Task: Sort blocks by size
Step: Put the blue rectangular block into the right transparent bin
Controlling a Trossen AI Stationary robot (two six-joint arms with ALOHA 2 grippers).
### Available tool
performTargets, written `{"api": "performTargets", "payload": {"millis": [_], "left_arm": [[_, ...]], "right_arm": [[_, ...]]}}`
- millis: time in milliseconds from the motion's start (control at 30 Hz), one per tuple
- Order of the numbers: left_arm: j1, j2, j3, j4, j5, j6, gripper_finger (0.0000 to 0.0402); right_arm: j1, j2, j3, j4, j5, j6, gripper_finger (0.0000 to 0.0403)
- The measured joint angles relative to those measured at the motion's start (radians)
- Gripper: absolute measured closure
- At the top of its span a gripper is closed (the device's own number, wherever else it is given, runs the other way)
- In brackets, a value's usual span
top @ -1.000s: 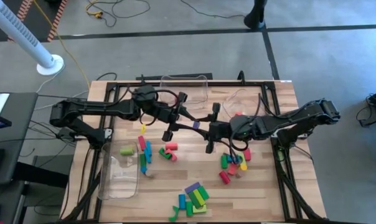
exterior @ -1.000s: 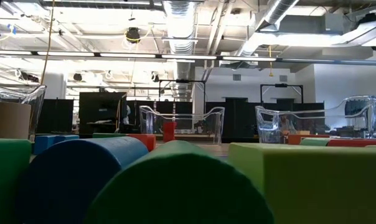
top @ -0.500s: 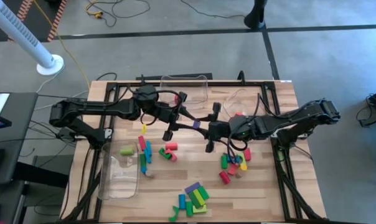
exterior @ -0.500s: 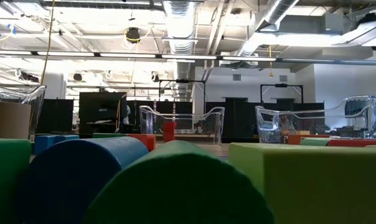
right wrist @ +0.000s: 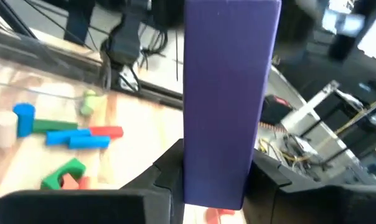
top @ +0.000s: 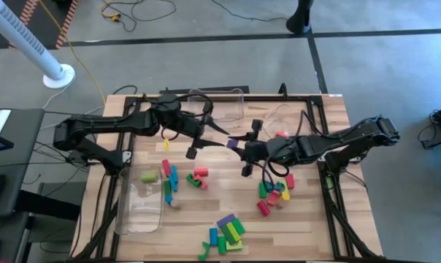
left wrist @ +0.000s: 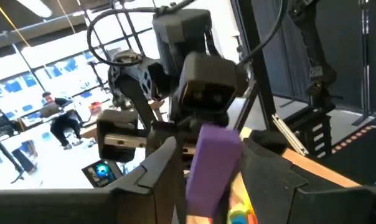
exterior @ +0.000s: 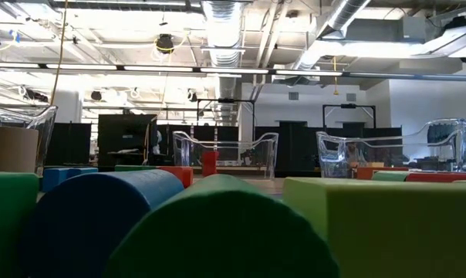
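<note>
right wrist view: right tool (right wrist: pixel 216 180) grips purple block (right wrist: pixel 228 93); left tool (top: pixel 203 139) open nearby.

A grey concrete floor (top: pixel 206 29) surrounds the wooden counter (top: pixel 191 219), with cables (top: pixel 133 11) trailing at the far side. A white fan pole (top: pixel 31 44) stands far left. Overhead run ducts (exterior: pixel 225 23) and strip lights (exterior: pixel 217 69).

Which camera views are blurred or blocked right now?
Low view: blue cylinder and green blocks sit against the lens, out of focus, hiding the table. Right wrist view: purple rectangular block fills the centre, background soft. High view: clear.
</note>
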Motion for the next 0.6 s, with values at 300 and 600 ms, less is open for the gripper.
{"api": "performTargets", "payload": {"millis": [300, 600], "left_arm": [[0.0, -0.1, 0.001, -0.272, -0.045, 0.047, 0.0242], [-0.009, -0.113, 0.001, -0.535, -0.046, 0.047, 0.0241]], "right_arm": [[-0.09, -0.02, 0.0, -0.336, 0.08, 0.202, 0.0267], [-0.28, -0.049, 0.0, -0.778, 0.069, 0.568, 0.0267]]}}
